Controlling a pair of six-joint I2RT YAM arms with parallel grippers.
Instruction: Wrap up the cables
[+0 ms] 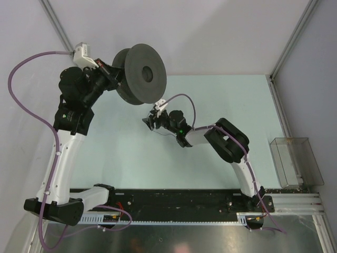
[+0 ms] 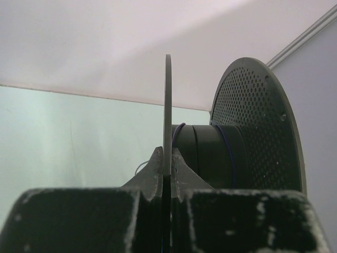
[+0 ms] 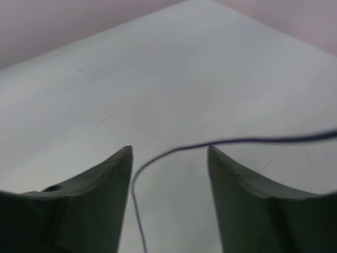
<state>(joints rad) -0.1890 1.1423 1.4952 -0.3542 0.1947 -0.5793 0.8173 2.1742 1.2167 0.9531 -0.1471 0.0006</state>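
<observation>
My left gripper [image 1: 113,74] holds the round dark grey spool [image 1: 142,74] up at the back left of the table. In the left wrist view its jaws [image 2: 167,158] are shut on the thin edge of the near flange. A few turns of the thin dark cable [image 2: 176,132] lie round the spool's hub [image 2: 210,153]. Near the table's middle, below the spool, my right gripper [image 1: 150,120] is low over the surface. Its fingers [image 3: 169,150] stand open, and the thin cable [image 3: 253,140] curves in from the right and down between them without being pinched.
A clear plastic box [image 1: 295,161] stands at the right edge of the table. A black rail [image 1: 174,200] with the arm bases runs along the near edge. Walls with metal frame bars [image 1: 292,42] close the back and right.
</observation>
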